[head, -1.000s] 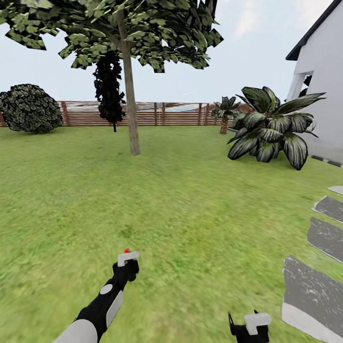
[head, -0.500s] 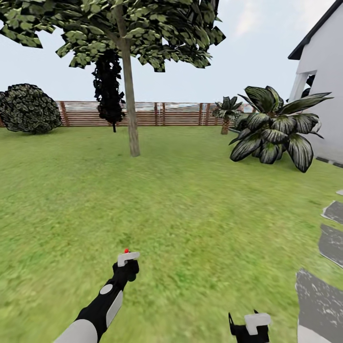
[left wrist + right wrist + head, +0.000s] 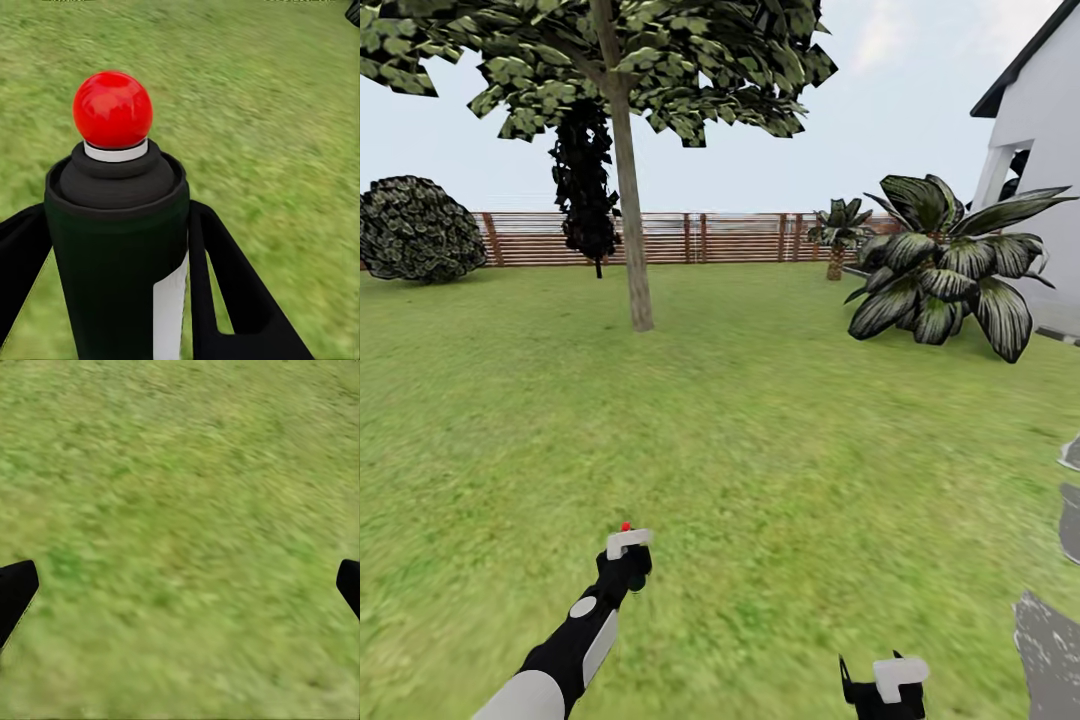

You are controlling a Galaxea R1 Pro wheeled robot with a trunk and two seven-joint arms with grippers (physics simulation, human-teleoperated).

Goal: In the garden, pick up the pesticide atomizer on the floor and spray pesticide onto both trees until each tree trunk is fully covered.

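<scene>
My left gripper (image 3: 626, 562) is shut on the pesticide atomizer (image 3: 116, 247), a dark cylinder with a pale stripe and a red ball nozzle (image 3: 625, 526) on top. In the left wrist view its black fingers (image 3: 232, 289) press on both sides of the bottle. One tree stands ahead on the lawn, and its straight grey-brown trunk (image 3: 632, 240) is several metres beyond the left gripper. The crown of blocky leaves (image 3: 610, 60) spreads above it. My right gripper (image 3: 885, 685) hangs low at the right, open over bare grass, with its fingertips (image 3: 15, 592) far apart.
A brown slat fence (image 3: 700, 238) closes the far side of the lawn. There is a round bush (image 3: 420, 230) at far left and a dark conifer (image 3: 585, 190) behind the tree. A large palm-like plant (image 3: 950, 270) and the white house (image 3: 1040, 150) are at right, with grey stepping stones (image 3: 1050, 660) low right.
The whole view has shifted: the stepping stones slid toward the right edge, and the tree and palm-like plant look slightly nearer. Both arms hold the same pose, the atomizer still gripped.
</scene>
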